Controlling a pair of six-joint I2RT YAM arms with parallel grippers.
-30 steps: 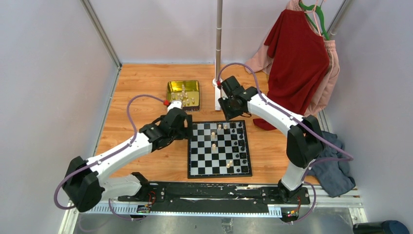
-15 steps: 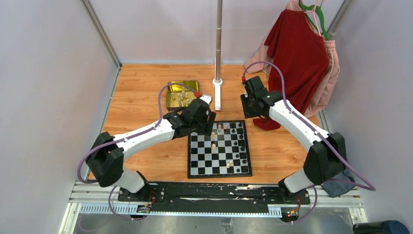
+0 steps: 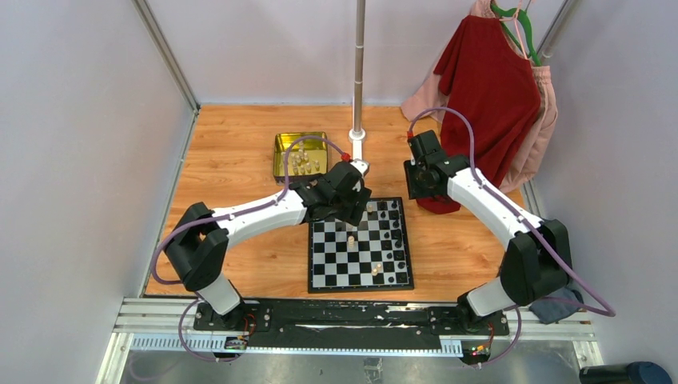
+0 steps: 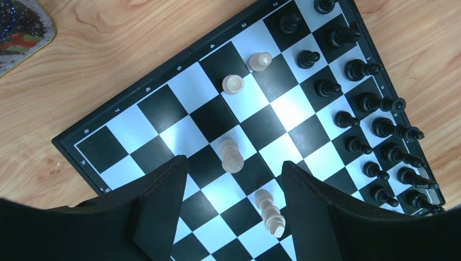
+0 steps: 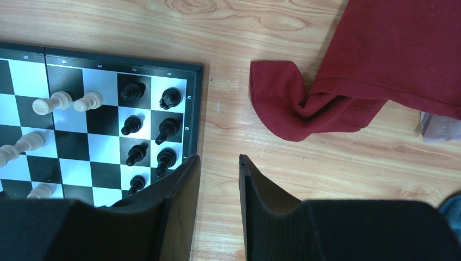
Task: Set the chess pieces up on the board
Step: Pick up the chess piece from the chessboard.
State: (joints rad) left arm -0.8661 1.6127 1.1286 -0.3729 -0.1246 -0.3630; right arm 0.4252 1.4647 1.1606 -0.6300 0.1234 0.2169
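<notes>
The board (image 3: 344, 272) lies flat at the middle of the table. Black pieces (image 3: 396, 236) fill its two right columns. A few cream pieces (image 3: 349, 238) stand scattered on it. My left gripper (image 3: 359, 210) hovers open over the board's far left part. In the left wrist view (image 4: 234, 162) its fingers straddle two cream pieces (image 4: 231, 156) without touching them. My right gripper (image 3: 417, 192) is off the board's far right corner. In the right wrist view (image 5: 219, 157) it is narrowly open and empty over bare wood.
A gold tin (image 3: 300, 154) with several cream pieces stands behind the board on the left. A metal pole (image 3: 357, 80) rises behind the board. Red clothing (image 3: 488, 96) hangs at the right, its sleeve (image 5: 293, 109) on the table near my right gripper.
My left arm swung right from in front of the gold tin to over the board's far left part. My right arm moved right, from over the board's far edge to off the board.
</notes>
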